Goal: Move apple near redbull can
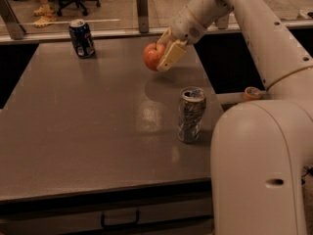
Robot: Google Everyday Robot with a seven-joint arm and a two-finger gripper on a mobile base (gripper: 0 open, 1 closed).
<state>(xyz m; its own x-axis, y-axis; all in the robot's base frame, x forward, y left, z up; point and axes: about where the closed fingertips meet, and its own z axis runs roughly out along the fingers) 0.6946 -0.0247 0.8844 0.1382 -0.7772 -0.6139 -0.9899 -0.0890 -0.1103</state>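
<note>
Apple (151,57) hung above the worktop (98,131), pinched between the fingers (169,58) of my gripper (162,58); the redbull can (190,115) stood upright nearer the camera, slightly rightward, still apart.

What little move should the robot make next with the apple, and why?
Probably carry the apple toward the camera and a bit to the right, stopping above the table just beside the redbull can. The pincer is shut on the apple and holds it off the table, with its shadow underneath. The can stands apart from it, nearer the front edge, so the apple isn't close yet.
</note>
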